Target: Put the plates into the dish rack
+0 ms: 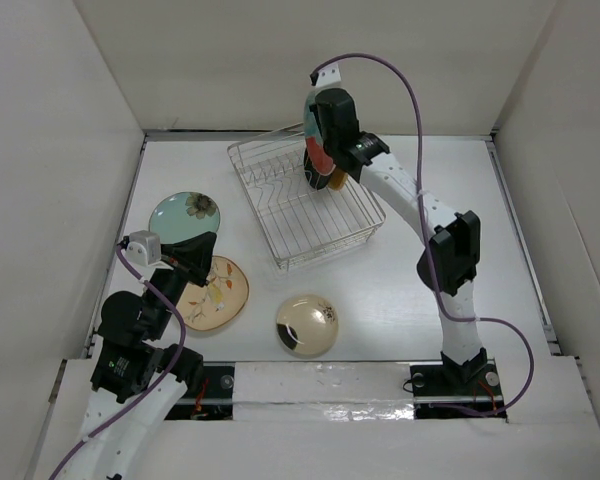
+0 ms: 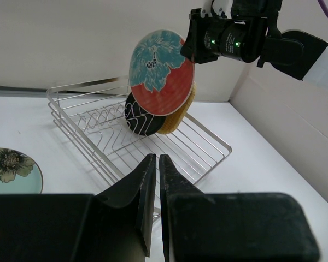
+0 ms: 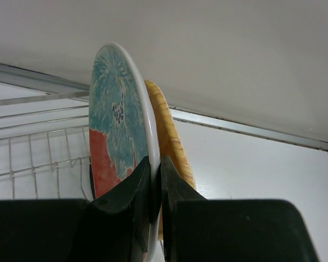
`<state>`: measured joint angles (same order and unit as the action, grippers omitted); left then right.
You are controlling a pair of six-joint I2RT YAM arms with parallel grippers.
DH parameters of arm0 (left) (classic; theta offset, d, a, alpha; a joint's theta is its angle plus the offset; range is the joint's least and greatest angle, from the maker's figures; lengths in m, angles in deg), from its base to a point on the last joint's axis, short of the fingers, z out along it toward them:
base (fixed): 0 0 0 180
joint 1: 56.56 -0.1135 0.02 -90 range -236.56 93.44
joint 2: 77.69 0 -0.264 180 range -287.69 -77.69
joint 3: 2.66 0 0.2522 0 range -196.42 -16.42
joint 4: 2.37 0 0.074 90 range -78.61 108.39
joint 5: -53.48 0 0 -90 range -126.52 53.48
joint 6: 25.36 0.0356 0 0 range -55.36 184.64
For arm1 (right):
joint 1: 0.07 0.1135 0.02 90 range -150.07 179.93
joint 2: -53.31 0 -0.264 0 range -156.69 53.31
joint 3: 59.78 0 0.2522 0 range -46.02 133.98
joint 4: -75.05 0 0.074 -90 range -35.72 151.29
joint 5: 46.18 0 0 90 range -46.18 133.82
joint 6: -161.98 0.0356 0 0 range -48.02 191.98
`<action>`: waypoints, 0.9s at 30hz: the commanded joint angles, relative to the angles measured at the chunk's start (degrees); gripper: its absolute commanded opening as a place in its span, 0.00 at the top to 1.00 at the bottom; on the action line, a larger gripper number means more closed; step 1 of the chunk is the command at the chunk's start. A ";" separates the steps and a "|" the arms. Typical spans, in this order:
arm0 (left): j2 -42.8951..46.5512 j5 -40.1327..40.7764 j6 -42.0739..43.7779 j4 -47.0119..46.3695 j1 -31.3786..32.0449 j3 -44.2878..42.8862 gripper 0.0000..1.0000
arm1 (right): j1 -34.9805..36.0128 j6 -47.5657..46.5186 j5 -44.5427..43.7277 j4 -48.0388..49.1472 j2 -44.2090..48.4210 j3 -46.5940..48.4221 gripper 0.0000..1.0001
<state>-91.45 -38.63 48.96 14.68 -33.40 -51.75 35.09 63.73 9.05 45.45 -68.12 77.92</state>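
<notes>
Nearest the arm bases, well in front of the dish rack, a round cream plate with a dark mark (image 1: 307,325) lies flat on the white table. To the rack's front left is a beige floral plate (image 1: 225,290), partly under the left arm. The left gripper (image 2: 156,158) hovers there with its jaws pressed almost together and nothing between them. A little farther on, left of the rack, sits a pale teal plate with a dark flower (image 1: 183,212). These three dishes have not been loaded. The rack itself, a silver wire rectangular basket with rows of upright prongs (image 1: 325,232), stands at an angle toward the far wall. Its near rows look empty. At its far end a small black round plate (image 2: 139,121) stands on edge among the prongs, with an orange rounded-square plate (image 2: 177,120) just behind it. Above these two, the right gripper (image 3: 154,164) pinches the rim of a red plate with a teal and white pattern (image 2: 161,73). It holds the plate upright and slightly tilted over the rack's far end, apparently not yet seated. By this count two plates are racked, one is in hand and three remain.
</notes>
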 commanded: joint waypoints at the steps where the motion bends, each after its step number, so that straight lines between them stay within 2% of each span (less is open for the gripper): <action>1: -0.66 0.09 0.65 -2.24 0.22 -0.61 0.95 | 1.14 -3.70 -4.78 15.22 2.77 3.86 1.00; 3: -0.74 0.09 0.57 -2.32 0.22 -0.53 0.95 | 1.76 -5.19 -5.57 18.63 2.77 1.22 1.00; 19: -0.57 -0.09 0.57 -2.23 0.22 -0.44 0.95 | 6.15 -3.44 -5.22 19.09 -0.92 -7.21 1.00; 25: -0.39 0.00 0.57 -2.32 0.22 -0.44 0.95 | 6.15 1.39 -6.19 20.40 1.27 -12.40 1.00; 27: -0.48 -0.09 0.57 -2.32 0.22 -0.44 0.95 | 6.15 3.58 -6.28 20.41 2.77 -14.16 0.84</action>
<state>-91.47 -38.63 49.11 14.68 -33.40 -51.75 40.42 62.36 3.98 59.66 -71.00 64.85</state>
